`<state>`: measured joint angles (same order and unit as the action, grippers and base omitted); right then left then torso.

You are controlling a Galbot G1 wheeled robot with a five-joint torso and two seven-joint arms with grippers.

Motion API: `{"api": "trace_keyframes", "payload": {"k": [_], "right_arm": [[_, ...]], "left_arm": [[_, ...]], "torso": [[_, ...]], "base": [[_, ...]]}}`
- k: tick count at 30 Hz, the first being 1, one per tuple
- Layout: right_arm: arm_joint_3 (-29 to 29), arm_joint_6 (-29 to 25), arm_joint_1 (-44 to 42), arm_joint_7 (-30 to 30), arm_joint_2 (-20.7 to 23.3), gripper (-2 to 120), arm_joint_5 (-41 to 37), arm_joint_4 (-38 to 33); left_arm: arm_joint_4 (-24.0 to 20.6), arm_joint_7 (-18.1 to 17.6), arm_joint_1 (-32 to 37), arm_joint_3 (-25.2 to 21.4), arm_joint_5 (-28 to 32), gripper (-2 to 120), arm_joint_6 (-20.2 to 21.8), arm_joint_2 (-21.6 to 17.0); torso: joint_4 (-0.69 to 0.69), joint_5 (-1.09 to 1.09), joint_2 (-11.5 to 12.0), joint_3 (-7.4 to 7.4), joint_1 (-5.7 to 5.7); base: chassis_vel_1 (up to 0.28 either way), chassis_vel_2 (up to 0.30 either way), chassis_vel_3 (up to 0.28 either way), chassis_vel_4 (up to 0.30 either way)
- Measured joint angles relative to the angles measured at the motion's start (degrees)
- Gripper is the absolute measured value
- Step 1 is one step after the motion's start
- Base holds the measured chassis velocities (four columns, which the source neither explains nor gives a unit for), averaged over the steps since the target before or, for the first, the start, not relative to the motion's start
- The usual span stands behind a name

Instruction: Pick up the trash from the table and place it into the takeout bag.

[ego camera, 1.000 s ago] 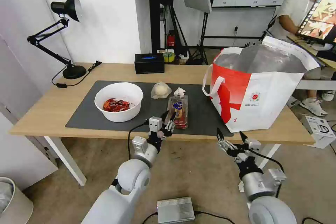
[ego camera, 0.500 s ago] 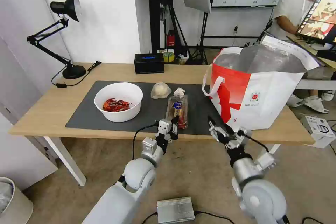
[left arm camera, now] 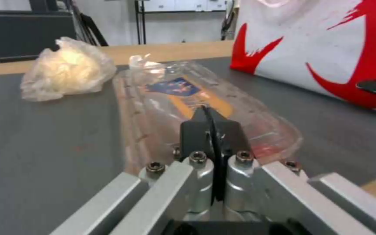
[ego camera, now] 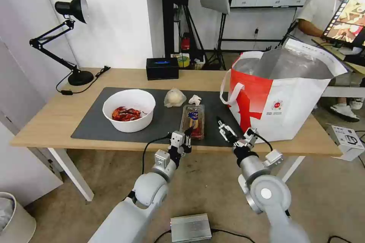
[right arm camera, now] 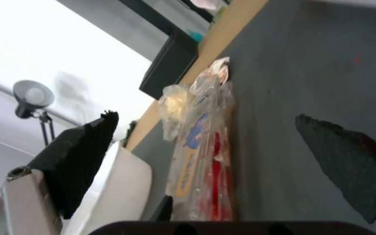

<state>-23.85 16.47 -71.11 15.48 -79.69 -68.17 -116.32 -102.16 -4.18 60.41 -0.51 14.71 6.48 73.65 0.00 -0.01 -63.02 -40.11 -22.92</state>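
Note:
The clear clamshell tray [ego camera: 193, 115] with red bits lies on the dark mat [ego camera: 95, 125] of the table [ego camera: 49, 117]. Behind it sit the crumpled tissue [ego camera: 195, 100] and the wrapped pale lump [ego camera: 174, 98]. The white bowl [ego camera: 131, 126] of red shells stands to the left. My left gripper [ego camera: 186, 136] is shut, its tips [left arm camera: 210, 124] over the near end of the tray [left arm camera: 175, 94]. My right gripper [ego camera: 222, 127] hovers open over the mat between the tray and the takeout bag [ego camera: 289, 110]. Its wrist view looks along the tray [right arm camera: 201, 153] between wide-spread fingers [right arm camera: 88, 153].
A black desk lamp [ego camera: 78, 78] stands at the table's back left and a black tissue box [ego camera: 162, 68] at the back centre. The bag's mouth gapes upward, foil-lined. On the floor are a small white box [ego camera: 348, 140] and a silver unit [ego camera: 190, 228].
My right gripper moved left and forward onto the mat beside the tray. The left gripper shifted slightly right toward the tray's near end.

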Motion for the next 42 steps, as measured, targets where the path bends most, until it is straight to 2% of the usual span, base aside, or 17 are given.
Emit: {"api": "trace_keyframes", "payload": {"k": [9,16,42], "right_arm": [[2.2,0.9,5.7,2.1,-1.1,100,-3.2,4.9],[3.6,1.4,10.0,4.1,-4.0,100,-3.9,9.0],[4.6,5.0,13.7,7.4,-7.2,100,-4.1,14.5]], "left_arm": [[0.9,0.3,-0.1,-0.4,-0.1,0,-0.4,0.2],[1.6,0.5,-0.1,-0.4,-0.3,0,-0.8,0.4],[1.5,0.7,0.3,-0.9,0.5,0,-1.6,0.8]], "torso": [[0.01,0.00,0.0,0.00,0.00],[0.01,0.00,0.0,0.00,0.00],[0.00,0.00,0.0,0.01,0.01]], "base": [[0.000,0.000,0.000,0.000],[0.000,0.000,0.000,0.000],[0.000,0.000,0.000,0.000]]}}
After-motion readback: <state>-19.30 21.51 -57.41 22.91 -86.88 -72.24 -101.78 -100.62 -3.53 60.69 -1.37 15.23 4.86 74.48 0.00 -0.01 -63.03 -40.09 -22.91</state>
